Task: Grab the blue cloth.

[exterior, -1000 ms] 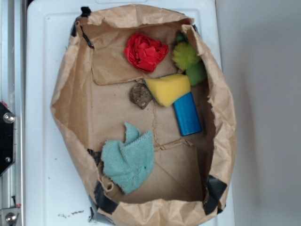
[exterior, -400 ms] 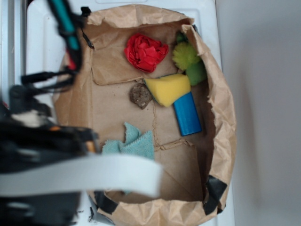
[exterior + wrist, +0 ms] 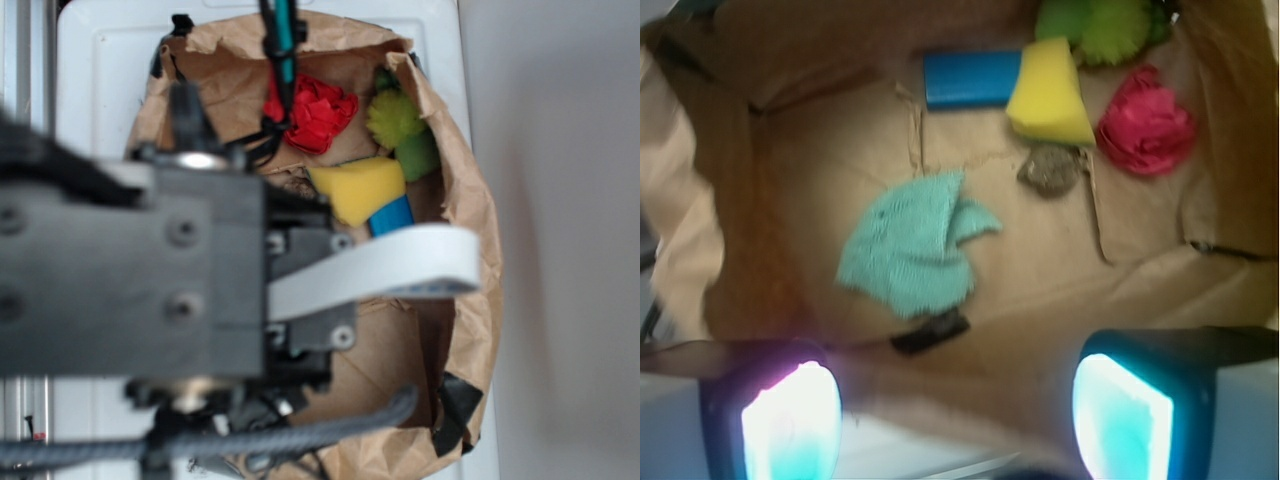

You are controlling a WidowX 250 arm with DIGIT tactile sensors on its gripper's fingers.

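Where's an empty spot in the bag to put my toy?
Bare paper lies right of the blue cloth, below the brown lump. The far end is crowded: blue block, yellow sponge, red ball, green things.

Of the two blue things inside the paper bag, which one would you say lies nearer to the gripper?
The blue cloth, the fuzzy, irregular teal rag lying just beyond the gripper; the shiny blue block sits farther off, beside the yellow sponge.

White tabletop [image 3: 100, 60] w/ plain pale grey wall or floor [image 3: 560, 200] at right, soft even light
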